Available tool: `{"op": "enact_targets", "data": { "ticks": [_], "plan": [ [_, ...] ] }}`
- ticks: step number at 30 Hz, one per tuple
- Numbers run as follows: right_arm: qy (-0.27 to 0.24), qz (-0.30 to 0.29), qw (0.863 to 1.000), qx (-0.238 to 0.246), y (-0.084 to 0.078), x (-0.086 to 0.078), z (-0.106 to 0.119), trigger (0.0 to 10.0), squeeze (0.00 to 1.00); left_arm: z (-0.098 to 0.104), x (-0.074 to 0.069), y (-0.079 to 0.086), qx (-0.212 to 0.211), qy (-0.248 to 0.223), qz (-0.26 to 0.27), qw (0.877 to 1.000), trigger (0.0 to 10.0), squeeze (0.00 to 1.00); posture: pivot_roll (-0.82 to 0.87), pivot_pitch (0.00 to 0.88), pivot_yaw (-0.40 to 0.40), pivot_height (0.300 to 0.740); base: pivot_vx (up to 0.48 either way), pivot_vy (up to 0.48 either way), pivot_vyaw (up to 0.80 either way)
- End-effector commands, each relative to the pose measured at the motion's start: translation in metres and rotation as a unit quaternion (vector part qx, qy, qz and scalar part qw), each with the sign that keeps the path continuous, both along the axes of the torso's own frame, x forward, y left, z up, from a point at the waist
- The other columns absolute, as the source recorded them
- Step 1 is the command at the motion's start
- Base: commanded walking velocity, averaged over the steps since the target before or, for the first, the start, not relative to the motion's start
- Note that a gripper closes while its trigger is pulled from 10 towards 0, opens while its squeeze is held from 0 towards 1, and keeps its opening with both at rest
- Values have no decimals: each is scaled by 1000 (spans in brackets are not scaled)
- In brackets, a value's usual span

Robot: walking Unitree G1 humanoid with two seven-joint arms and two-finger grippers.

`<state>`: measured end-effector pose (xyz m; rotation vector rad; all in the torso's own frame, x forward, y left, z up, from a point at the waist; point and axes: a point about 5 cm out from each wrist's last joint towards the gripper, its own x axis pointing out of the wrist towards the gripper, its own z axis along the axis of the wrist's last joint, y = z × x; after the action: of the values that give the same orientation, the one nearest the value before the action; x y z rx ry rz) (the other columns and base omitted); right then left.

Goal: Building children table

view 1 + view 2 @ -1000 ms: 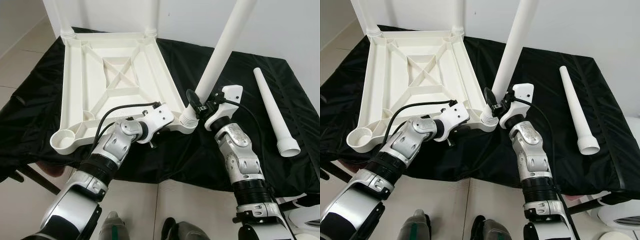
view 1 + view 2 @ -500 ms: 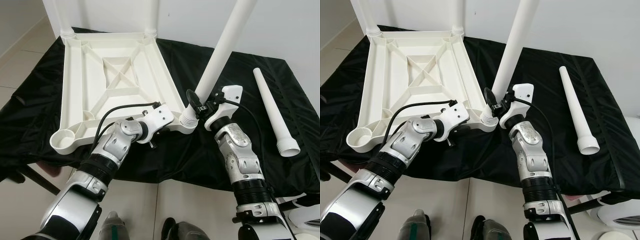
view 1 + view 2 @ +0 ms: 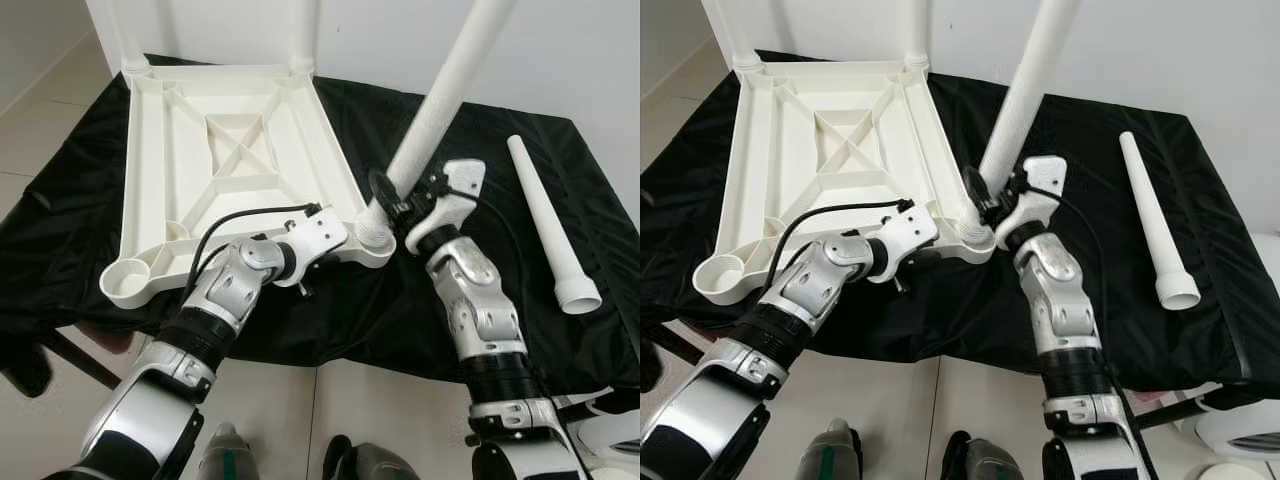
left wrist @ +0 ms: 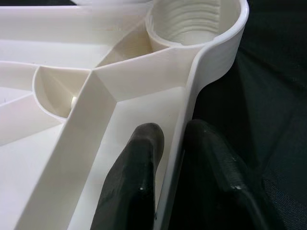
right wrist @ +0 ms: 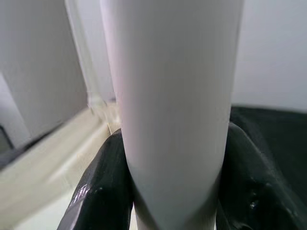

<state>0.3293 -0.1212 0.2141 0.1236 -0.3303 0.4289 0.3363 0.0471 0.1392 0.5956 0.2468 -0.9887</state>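
Note:
A white plastic table top [image 3: 225,150] lies upside down on a black cloth, with two legs standing in its far corner sockets. My left gripper [image 4: 175,158] is shut on the table top's near rim [image 4: 192,115], one finger on each side, close to the threaded corner socket [image 4: 192,24]. My right gripper [image 3: 395,205] is shut on a white table leg [image 3: 440,95] near its lower end. The leg leans up to the right, its foot at the near right corner socket [image 3: 375,232]. In the right wrist view both black fingers [image 5: 103,187] clasp the leg [image 5: 172,96].
One loose white leg [image 3: 548,225] lies on the black cloth [image 3: 470,150] at the right. The cloth-covered surface ends just before my arms; tiled floor [image 3: 50,110] lies to the left. A white wall [image 3: 600,60] rises behind. My feet [image 3: 290,460] stand below.
My right gripper has shifted slightly left and away with the leg, bringing the leg's foot over the near right corner socket. The left gripper has stayed on the rim.

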Motion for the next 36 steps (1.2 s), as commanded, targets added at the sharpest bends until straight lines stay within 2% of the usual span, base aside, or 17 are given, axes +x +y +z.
{"op": "enact_targets", "data": {
  "ticks": [1,2,4,5,12,13,14,19,24,27,31,34,35,36],
  "plan": [
    [-13,-8,1000,9,-6,0,9,10000,0,33,4,-10,-29,-60,-15,998,10000,0,78,31,-91,740,0,0,0],
    [-21,-7,1000,13,-6,-1,13,10000,0,35,4,-10,-34,-60,-16,997,10000,392,79,31,-91,740,0,0,0],
    [-25,-5,1000,16,-6,-1,16,10000,0,36,4,-10,-37,-60,-17,997,10000,392,78,30,-91,740,0,0,0],
    [-28,-4,999,18,-6,-1,17,10000,0,38,5,-9,-45,-56,-13,997,10000,1000,78,30,-91,740,0,0,0],
    [-25,-7,1000,14,-6,0,16,10000,0,47,6,-9,-51,-64,-16,997,10000,1000,80,30,-90,740,0,0,0],
    [-20,-9,1000,12,-7,1,13,10000,0,51,4,-10,-54,-67,-25,996,10000,729,81,30,-89,740,0,0,0],
    [-16,-10,1000,11,-7,1,11,10000,0,56,2,-11,-61,-69,-36,995,10000,0,81,30,-88,740,0,0,0],
    [-8,-15,1000,11,-9,2,8,10000,0,67,-3,-13,-86,-68,-53,993,10000,0,84,29,-87,740,0,0,0],
    [-4,-30,999,12,-13,4,4,10000,0,78,0,-11,-125,-92,-34,987,10000,0,84,28,-85,740,0,0,0],
    [-4,-47,999,13,-17,6,3,10000,0,85,4,-6,-152,-116,-1,982,10000,0,83,26,-84,740,0,0,0],
    [-10,-104,994,20,-35,10,2,10000,0,104,18,15,-236,-137,100,957,10000,0,83,24,-85,740,0,0,0],
    [-13,-125,992,20,-40,11,3,10000,0,109,22,25,-250,-150,144,946,10000,0,84,22,-84,740,0,0,0],
    [-13,-125,992,20,-40,11,3,10000,0,109,22,25,-250,-150,144,946,10000,0,84,22,-84,740,0,0,0],
    [-11,-139,990,20,-44,13,3,10000,0,111,26,30,-263,-147,167,939,10000,0,85,22,-86,740,0,0,0]
  ]
}}
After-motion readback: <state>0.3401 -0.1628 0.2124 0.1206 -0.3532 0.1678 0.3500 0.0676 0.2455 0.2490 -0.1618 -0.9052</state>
